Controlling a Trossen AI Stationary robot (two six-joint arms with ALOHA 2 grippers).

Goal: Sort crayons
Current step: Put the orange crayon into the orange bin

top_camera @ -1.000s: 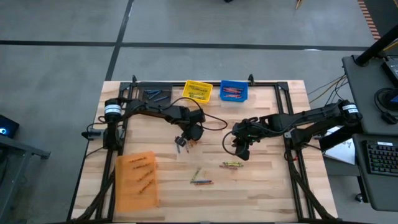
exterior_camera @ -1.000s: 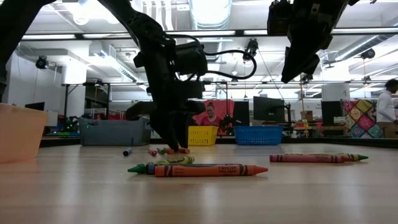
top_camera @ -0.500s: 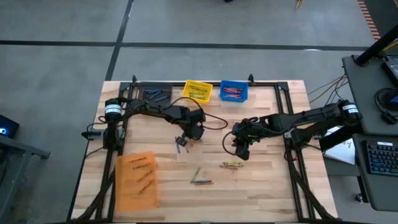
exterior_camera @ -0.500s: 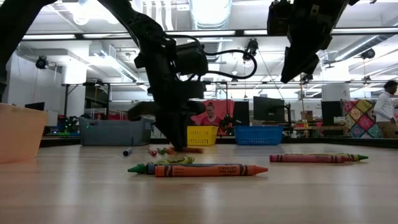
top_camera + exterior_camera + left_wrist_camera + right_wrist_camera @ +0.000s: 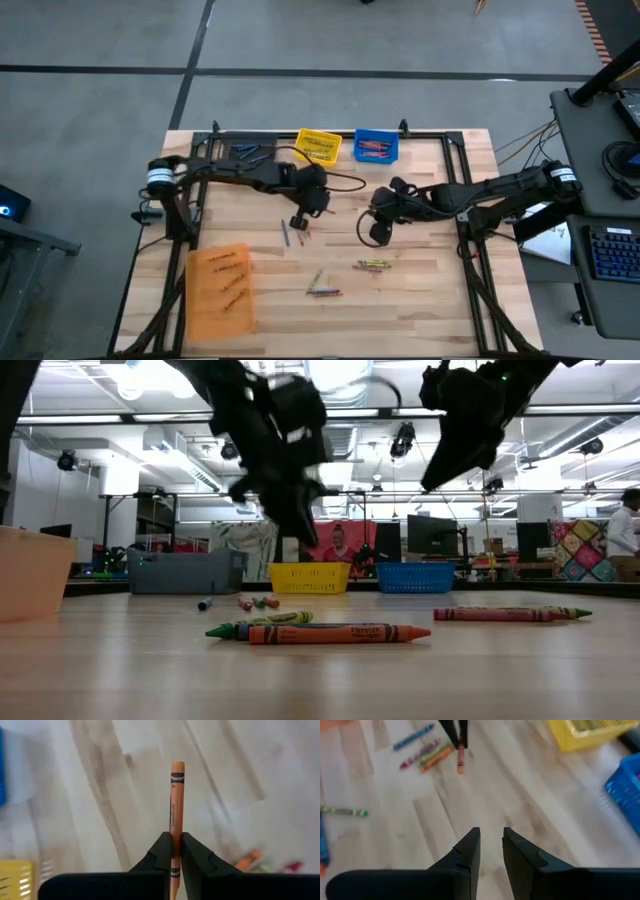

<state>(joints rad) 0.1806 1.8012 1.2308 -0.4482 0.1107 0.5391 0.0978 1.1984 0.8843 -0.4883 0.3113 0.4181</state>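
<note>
On the left, the left gripper [image 5: 175, 851] hangs above the wooden surface [image 5: 420, 290], its jaws clamped on an orange crayon [image 5: 176, 807] that stands out lengthwise between and well beyond them. Loose crayons [image 5: 320, 630] lie on the surface below. To the right, the right gripper [image 5: 491, 849] hovers nearby, its jaws slightly apart with nothing between them.
</note>
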